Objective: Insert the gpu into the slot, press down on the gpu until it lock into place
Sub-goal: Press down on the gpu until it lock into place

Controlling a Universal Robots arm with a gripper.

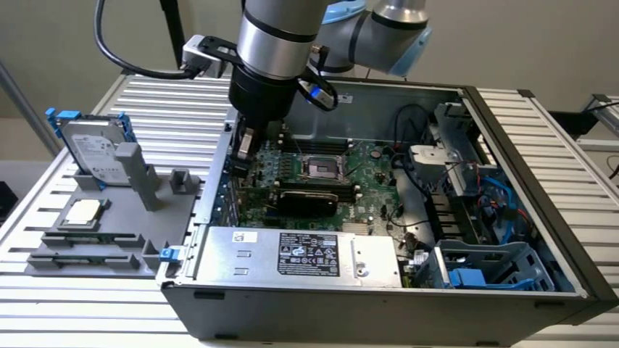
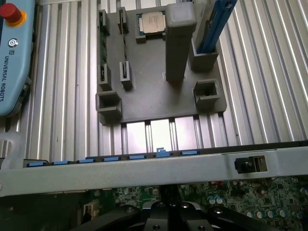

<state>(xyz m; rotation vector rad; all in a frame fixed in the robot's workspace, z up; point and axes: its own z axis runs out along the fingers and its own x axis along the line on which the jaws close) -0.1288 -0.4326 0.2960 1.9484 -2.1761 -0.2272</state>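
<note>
One gripper (image 1: 243, 141), jaws together, empty, poised inside the open computer case (image 1: 541, 217) above the green motherboard (image 1: 372, 163). One gpu (image 1: 304, 201), flat black card, lying across the board's slot area. Risk: off-centre pressing could tilt the card and leave it unlatched.

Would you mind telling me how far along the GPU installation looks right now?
The gpu already sits in the case, lying across the green motherboard. The shut gripper hangs above the board beside it, holding nothing. Whether the card has locked into its slot cannot be told.
</note>
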